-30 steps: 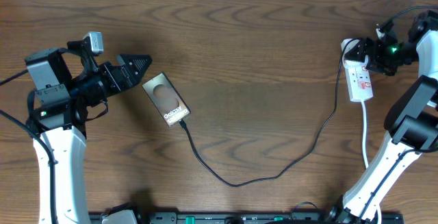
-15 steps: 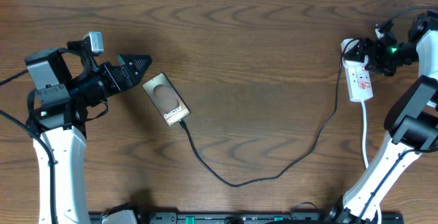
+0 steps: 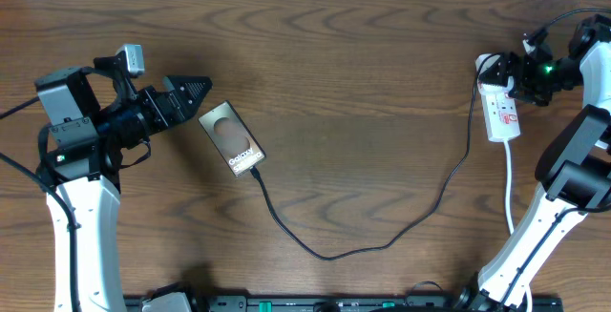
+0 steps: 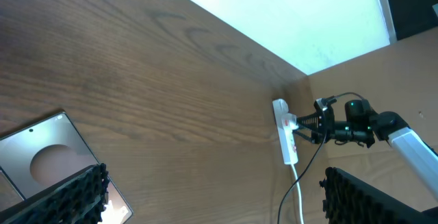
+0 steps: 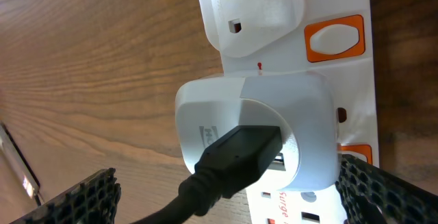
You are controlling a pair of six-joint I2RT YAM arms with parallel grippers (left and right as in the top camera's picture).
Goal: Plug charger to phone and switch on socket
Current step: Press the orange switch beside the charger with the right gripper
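The phone point(image 3: 231, 138) lies face up on the wooden table, left of centre, and shows in the left wrist view point(image 4: 41, 162). The thin black charger cable point(image 3: 329, 254) runs from the phone's lower right end in a loop to the white socket strip point(image 3: 502, 112) at the far right. My left gripper point(image 3: 191, 91) is open and empty, just up-left of the phone point(image 4: 212, 176). My right gripper point(image 3: 516, 78) is open at the strip's top end. Its fingers stand either side point(image 5: 229, 172) of a white adapter point(image 5: 301, 114) with the black USB plug point(image 5: 239, 148) in it.
An orange rocker switch point(image 5: 335, 38) sits on the strip point(image 5: 356, 80) beside a second white plug point(image 5: 253, 11). The strip's white cord point(image 3: 509, 183) runs down past the right arm's base. A pale wall edge lies along the table's far side point(image 4: 287, 18).
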